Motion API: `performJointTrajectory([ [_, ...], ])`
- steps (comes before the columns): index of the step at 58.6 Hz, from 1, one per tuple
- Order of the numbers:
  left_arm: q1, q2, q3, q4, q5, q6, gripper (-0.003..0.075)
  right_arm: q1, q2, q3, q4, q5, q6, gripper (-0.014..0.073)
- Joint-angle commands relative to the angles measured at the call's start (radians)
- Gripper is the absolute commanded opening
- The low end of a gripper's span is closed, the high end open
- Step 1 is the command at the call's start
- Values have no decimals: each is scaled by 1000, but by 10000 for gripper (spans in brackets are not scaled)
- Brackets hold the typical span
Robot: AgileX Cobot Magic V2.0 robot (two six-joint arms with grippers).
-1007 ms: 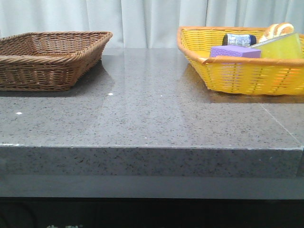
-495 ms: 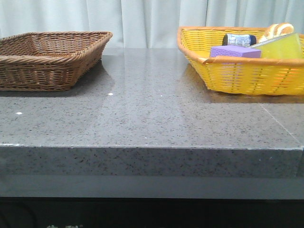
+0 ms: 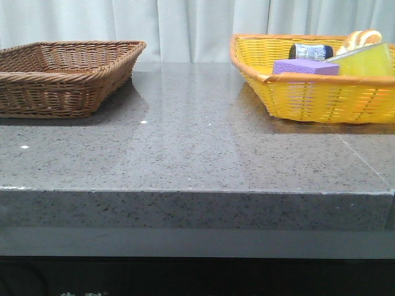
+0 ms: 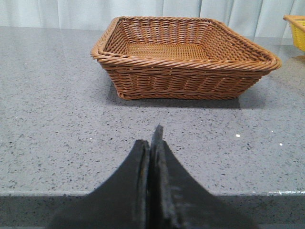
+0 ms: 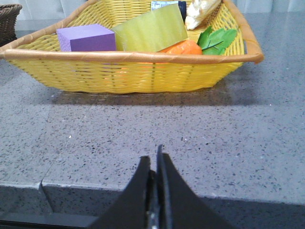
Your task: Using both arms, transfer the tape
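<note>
The tape (image 3: 365, 61), a translucent yellow roll seen side-on, lies in the yellow basket (image 3: 308, 78) at the back right of the table. In the right wrist view the tape (image 5: 150, 29) leans behind the basket's near rim (image 5: 143, 56), its core hidden. My right gripper (image 5: 153, 160) is shut and empty, low at the table's front edge, well short of the basket. My left gripper (image 4: 151, 140) is shut and empty at the front edge, facing the brown basket (image 4: 186, 62). Neither gripper shows in the front view.
The brown wicker basket (image 3: 62, 77) stands at the back left. Beside the tape lie a purple block (image 3: 305, 66), a dark bottle (image 3: 310, 50), a bread piece (image 3: 359, 39) and an orange carrot (image 5: 183, 46) with green leaves (image 5: 217, 38).
</note>
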Motion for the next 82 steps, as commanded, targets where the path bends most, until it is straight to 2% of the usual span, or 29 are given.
performJointTrajectory([
  [1, 4, -16, 40, 5, -110, -8, -20, -6, -26, -27, -2, -76, -5, -75],
  [11, 4, -16, 17, -87, -212, -10, -20, -6, -26, -66, -2, -75, -5, -76],
  [27, 4, 31, -215, -62, -136, -10, -20, -6, 14, -281, -2, -33, -5, -80],
  [45, 4, 302, -442, -43, -121, -10, -20, -6, 327, -599, -2, 155, -5, -80],
  [53, 4, 410, -500, -43, -39, -10, -20, -6, 457, -695, -2, 222, -5, -80],
  [60, 4, 477, -532, -43, 27, -10, -20, -6, 498, -713, -2, 223, -5, -80],
  [72, 4, 507, -532, -41, 26, -3, -18, -6, 499, -713, -2, 201, -5, -65],
  [75, 4, 507, -532, -41, 21, -1, 5, -6, 499, -713, -2, 203, -5, -43],
  [78, 4, 507, -532, -41, 21, -1, 62, -6, 499, -713, -2, 204, -5, -1],
  [82, 4, 507, -532, -41, 21, -1, 205, -6, 499, -713, -2, 204, -5, 80],
])
